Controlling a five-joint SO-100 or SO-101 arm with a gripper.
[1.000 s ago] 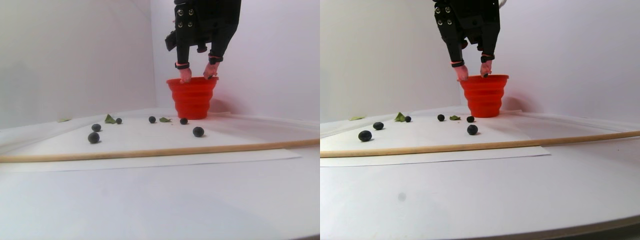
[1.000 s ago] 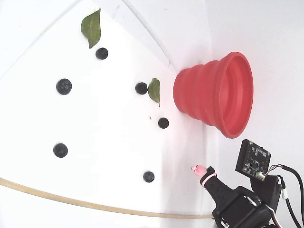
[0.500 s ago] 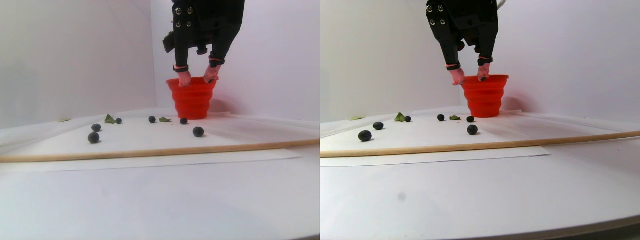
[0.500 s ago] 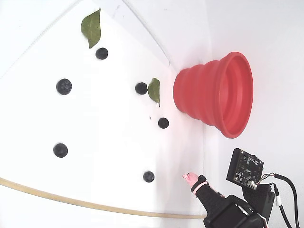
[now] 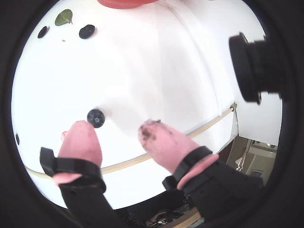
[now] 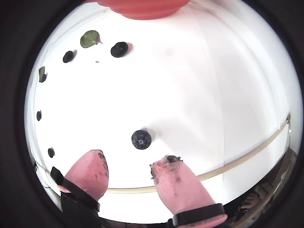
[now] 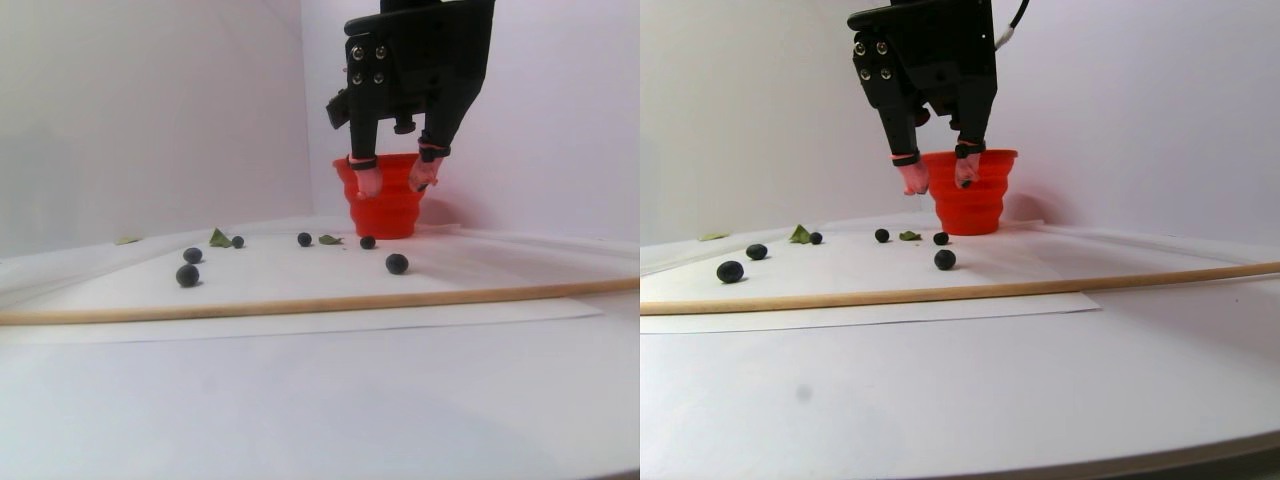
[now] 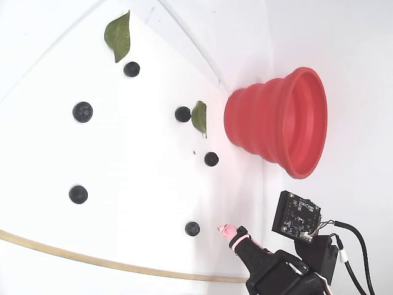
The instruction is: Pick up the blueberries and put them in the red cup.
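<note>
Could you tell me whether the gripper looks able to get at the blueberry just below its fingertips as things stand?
Probably yes. The gripper is open and empty, hanging above the paper with the nearest blueberry lying alone just ahead of its pink fingertips; nothing lies between them, and the red cup stands well aside.

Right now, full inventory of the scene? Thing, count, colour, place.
small round blueberries: six, dark blue-black, loose on the white sheet, in the fixed view left of the cup; this one lies nearest the gripper.
flared ribbed red cup: one, red, upright at the back of the sheet by the wall.
flat leaves: two clear in the fixed view, green, one by a far berry, one near the cup's base.
thin wooden stick: one, pale tan, along the sheet's front edge.
white sheet: one, under everything.
gripper: one, black with pink fingertips, open, empty, above the near berry.
</note>
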